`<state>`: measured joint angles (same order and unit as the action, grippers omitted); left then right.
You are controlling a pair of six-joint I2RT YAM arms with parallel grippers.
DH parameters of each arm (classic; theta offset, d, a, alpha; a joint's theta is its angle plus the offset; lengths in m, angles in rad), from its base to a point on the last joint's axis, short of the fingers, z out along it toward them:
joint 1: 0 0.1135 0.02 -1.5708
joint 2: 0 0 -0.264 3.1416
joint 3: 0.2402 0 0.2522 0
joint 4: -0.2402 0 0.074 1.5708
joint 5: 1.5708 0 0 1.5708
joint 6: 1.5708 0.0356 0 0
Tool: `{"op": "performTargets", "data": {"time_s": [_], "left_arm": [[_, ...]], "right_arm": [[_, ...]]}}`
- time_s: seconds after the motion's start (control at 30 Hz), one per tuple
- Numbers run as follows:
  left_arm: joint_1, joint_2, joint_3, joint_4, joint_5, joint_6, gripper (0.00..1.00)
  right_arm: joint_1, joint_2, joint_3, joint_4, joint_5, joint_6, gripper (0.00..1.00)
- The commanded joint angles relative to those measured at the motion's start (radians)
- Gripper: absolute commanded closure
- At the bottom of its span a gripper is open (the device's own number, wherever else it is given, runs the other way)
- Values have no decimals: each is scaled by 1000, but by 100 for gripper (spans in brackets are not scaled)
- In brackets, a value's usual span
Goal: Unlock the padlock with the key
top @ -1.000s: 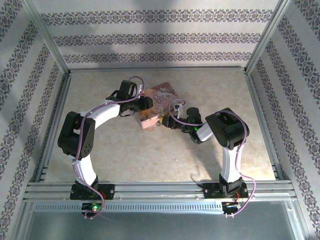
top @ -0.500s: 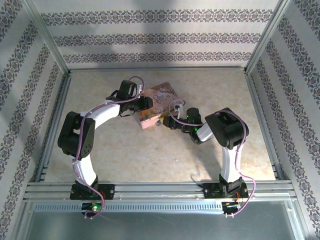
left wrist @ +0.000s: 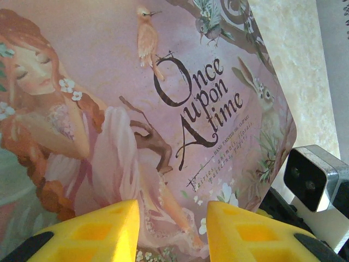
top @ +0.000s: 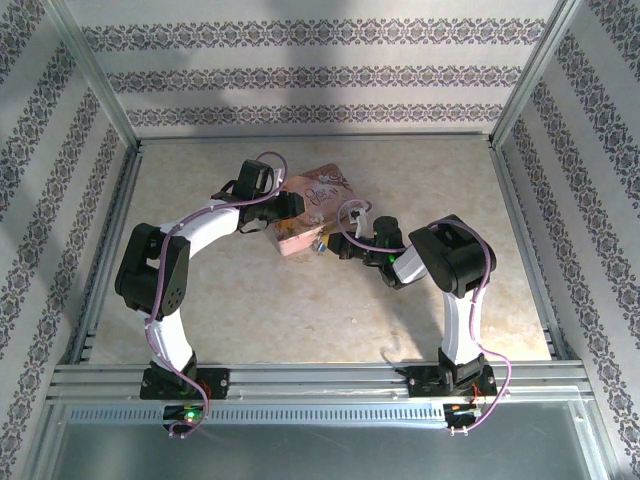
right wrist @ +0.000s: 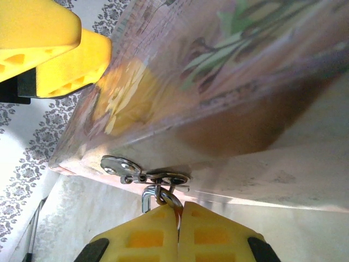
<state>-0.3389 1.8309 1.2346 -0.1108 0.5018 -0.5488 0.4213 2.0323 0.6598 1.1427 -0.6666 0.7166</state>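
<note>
On my right wrist feed the right gripper has its yellow pads pressed flat together, with no gap between them. The padlock sits right at their tips. Its silvery shackle curls out just ahead and a little left of the fingertips, hooked through the metal hasp directly beyond it. The lock's body is hidden by the pads, so I cannot tell whether it is actually pinched. Past the hasp, the pink tin box rises away from that gripper at a tilt. The left gripper is part-way open and, as far as I can judge, over the box's lid. On its wrist feed the lid's picture lies between the two fingers and stretches away ahead of them. From the overhead camera the two grippers face each other across the box, low over the beige table, the right one just beside the box's nearer edge.
</note>
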Motion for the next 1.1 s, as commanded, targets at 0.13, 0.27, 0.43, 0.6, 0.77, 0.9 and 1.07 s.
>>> {"op": "performTargets", "data": {"time_s": [0.13,0.27,0.43,0.6,0.77,0.9,1.07], "left_arm": [[-14,8,-47,-72,-7,18,63],[-14,-7,-73,-62,-1,0,63],[-20,-39,-126,-35,10,-42,63],[-39,-70,-166,-17,14,-78,63],[-50,-94,-190,-12,8,-98,62],[-63,-100,-197,-12,5,-103,62],[-66,-103,-203,-12,0,-104,62]], "right_arm": [[11,-25,-15,97,8,53,99],[11,-53,-42,118,71,107,99],[19,-75,-74,141,159,200,100],[36,-72,-102,198,246,308,100],[64,-82,-123,218,333,375,100],[78,-86,-126,219,387,418,100],[92,-78,-118,216,446,480,100]]}}
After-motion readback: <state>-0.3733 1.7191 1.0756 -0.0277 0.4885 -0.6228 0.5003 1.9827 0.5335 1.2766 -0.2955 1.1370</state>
